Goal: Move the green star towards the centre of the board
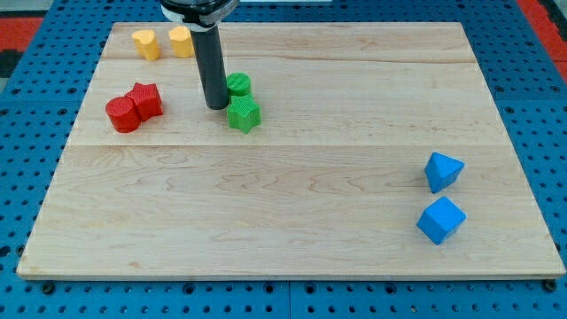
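Note:
The green star (244, 115) lies on the wooden board (292, 204) in the upper left part, touching a green cylinder (238, 86) just above it. My tip (217, 106) stands right at the left of the green star, close to its upper left side and next to the green cylinder. The dark rod rises from there to the view's top.
A red cylinder (123, 114) and a red star (145, 100) sit together at the left. Two yellow blocks (146, 43) (181, 42) lie at the top left. Two blue blocks (443, 171) (441, 220) sit at the right.

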Controlling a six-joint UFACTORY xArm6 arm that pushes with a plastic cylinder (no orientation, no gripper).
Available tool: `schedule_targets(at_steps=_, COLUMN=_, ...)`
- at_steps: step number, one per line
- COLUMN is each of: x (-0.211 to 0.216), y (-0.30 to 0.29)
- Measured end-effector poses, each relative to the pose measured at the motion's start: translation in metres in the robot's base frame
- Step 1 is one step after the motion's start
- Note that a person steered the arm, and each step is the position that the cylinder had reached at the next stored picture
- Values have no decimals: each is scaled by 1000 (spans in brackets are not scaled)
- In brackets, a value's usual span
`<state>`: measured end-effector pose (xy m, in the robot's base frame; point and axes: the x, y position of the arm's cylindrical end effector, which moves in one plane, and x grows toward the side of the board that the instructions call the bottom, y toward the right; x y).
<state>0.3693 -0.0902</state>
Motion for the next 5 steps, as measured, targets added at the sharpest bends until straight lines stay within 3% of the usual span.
schedule_targets(at_steps=2, x=7, y=1)
schedule_targets(at_steps=5, x=18, y=84)
